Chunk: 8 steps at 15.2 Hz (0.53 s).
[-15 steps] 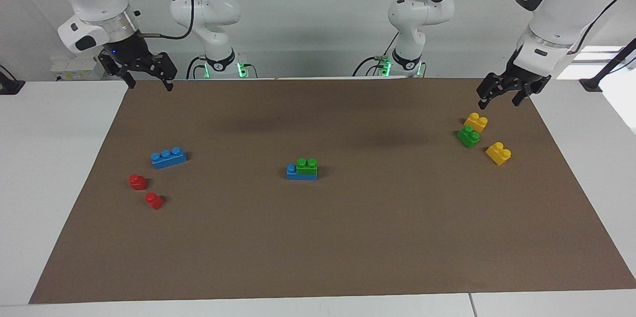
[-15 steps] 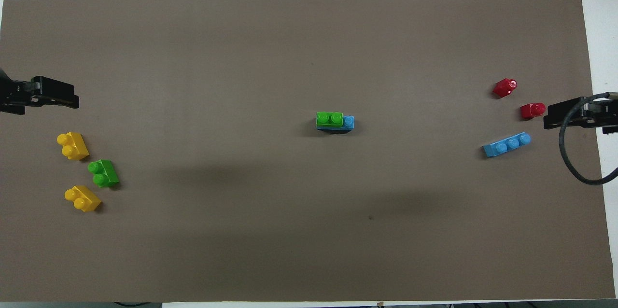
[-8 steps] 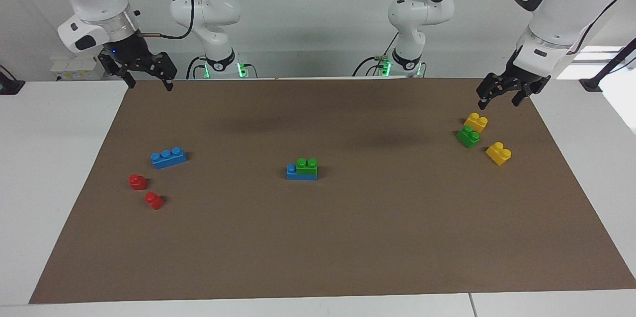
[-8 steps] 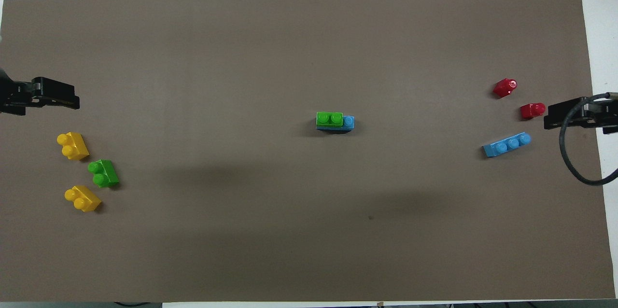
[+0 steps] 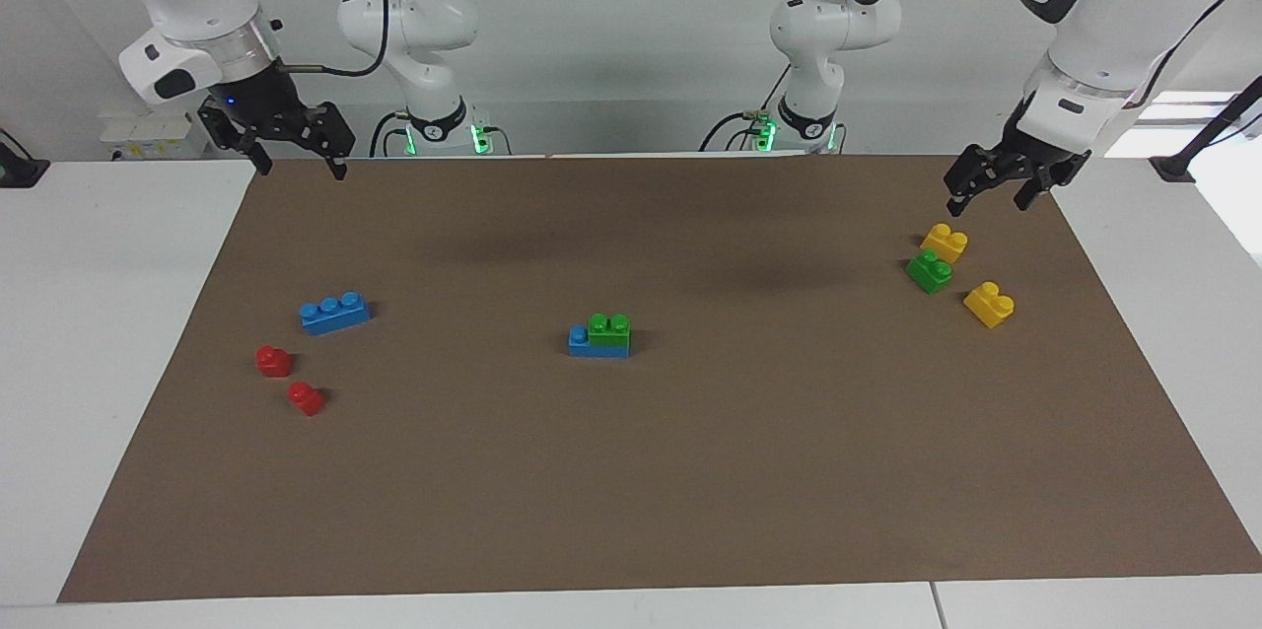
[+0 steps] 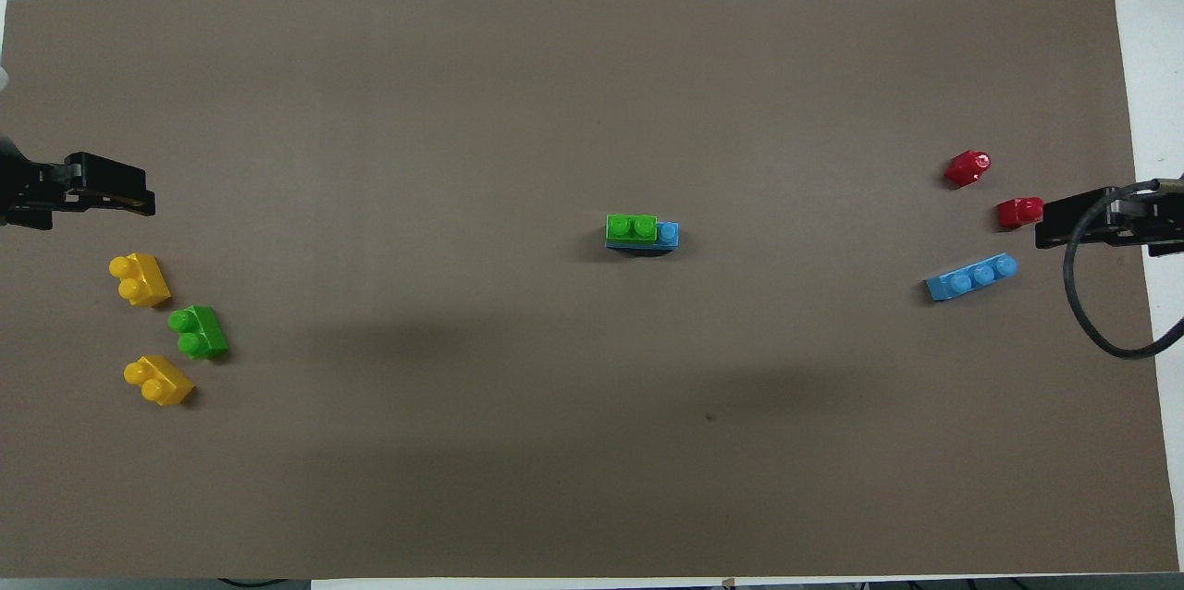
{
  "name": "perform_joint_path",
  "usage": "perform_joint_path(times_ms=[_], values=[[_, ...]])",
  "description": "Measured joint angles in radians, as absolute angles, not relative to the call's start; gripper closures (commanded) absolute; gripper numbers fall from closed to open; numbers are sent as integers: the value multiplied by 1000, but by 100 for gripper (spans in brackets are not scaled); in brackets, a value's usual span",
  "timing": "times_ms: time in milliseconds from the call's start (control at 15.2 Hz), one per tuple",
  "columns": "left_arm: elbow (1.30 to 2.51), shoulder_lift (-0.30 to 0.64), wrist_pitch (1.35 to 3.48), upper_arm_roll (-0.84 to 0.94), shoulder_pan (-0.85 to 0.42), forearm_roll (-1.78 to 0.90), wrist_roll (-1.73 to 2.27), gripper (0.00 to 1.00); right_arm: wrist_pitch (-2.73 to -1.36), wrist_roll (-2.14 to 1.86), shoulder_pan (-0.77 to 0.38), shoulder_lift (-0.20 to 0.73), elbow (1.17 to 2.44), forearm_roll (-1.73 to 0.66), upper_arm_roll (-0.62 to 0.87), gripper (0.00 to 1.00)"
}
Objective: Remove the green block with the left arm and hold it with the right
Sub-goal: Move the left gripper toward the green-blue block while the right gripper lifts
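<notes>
Fingers spread, empty, on left gripper [image 5: 989, 191] above yellow brick [image 5: 944, 242] and right gripper [image 5: 293, 154] at its mat edge. Green block [image 5: 609, 328] sits stacked on blue brick [image 5: 595, 344], mat centre. Approach not begun; next, right pins blue, left pulls green.

- Facing view: high, across the brown mat [image 5: 690, 471], looking at both robot bases.
- Overhead view: steeply down from the robots' end onto the mat.
- Both views share the whole mat, half a turn apart.

Robotics lab: two white arms [image 5: 1094, 28], brown mat [image 5: 690, 471] on white table [image 5: 108, 314]
</notes>
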<state>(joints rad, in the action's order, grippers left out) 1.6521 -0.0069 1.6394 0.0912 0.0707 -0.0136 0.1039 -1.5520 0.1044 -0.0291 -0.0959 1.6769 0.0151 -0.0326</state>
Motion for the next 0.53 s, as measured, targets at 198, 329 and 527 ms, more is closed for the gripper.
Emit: perform_joint_path(times_ms=[198,329,527], values=[[1720,-39,1640,94,56,-14,210,0,-1552,104,-29,-96,1677,15,-33,0],[1750,-57,1641,96,25,-14,270,0,-1552,104,-29,-96,1677,14,-33,0],[1762,-69,1655,99,-30,-14,417,0,-1552,104,-29,-96,1677,14,-33,0]])
